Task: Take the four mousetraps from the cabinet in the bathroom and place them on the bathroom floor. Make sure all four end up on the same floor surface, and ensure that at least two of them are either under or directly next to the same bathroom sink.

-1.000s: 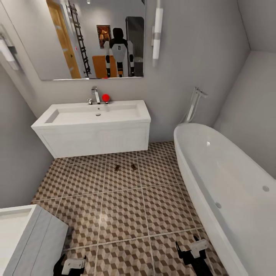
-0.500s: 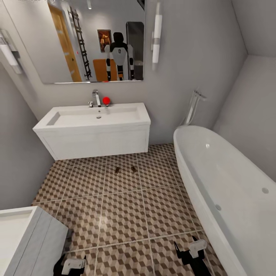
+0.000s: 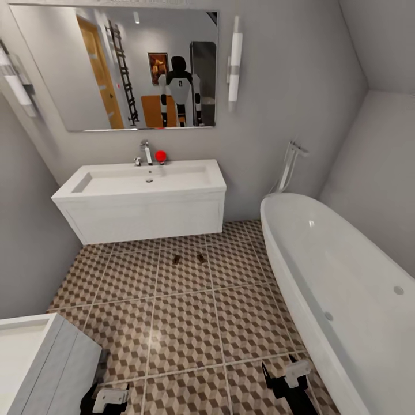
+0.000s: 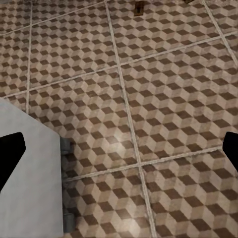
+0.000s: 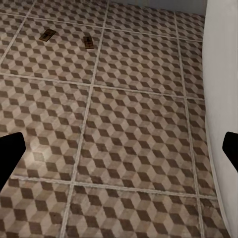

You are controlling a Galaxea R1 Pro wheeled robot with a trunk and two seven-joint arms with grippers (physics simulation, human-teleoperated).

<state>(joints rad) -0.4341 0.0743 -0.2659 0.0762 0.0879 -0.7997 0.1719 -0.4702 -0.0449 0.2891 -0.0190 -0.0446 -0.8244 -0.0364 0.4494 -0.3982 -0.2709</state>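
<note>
Already two mousetraps (image 3: 188,259) down on floor (image 3: 173,323) by sink (image 3: 144,199); both grippers (image 3: 109,397) (image 3: 291,374) spread wide, holding nothing.

Even, bright, soft-shadowed render; a pale sheen on the bathroom floor (image 3: 151,337); wrist views slightly blurry.

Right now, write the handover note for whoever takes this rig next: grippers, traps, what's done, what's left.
Left gripper: open, holding nothing, low beside a white unit.
Right gripper: open, holding nothing, low near the bathtub.
Traps: two mousetraps lie side by side, apart, on the patterned bathroom floor just in front of the wall-hung sink.
Done: those two are down next to the same sink.
Left: the other two traps must be fetched from the cabinet and set on this same tiled floor.
</note>
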